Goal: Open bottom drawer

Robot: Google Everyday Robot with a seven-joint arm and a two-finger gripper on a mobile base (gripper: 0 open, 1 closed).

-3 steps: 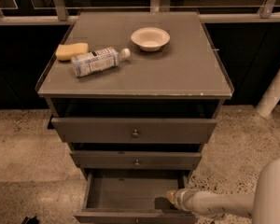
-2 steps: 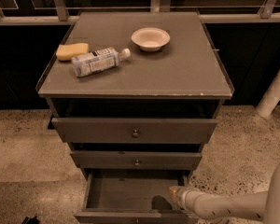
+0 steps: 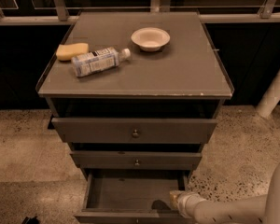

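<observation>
The bottom drawer of the grey metal cabinet is pulled out toward me, its empty inside showing; its front lies at the lower frame edge and its knob just shows there. My gripper reaches in from the lower right on a white arm and sits at the drawer's front right corner, over the inside. The middle drawer and top drawer stand slightly out, each with a small round knob.
On the cabinet top lie a yellow sponge, a plastic bottle on its side and a white bowl. A railing runs behind. A white post stands at right. Speckled floor surrounds the cabinet.
The gripper has risen slightly at the drawer's front right corner. The bottom drawer stays open about as before.
</observation>
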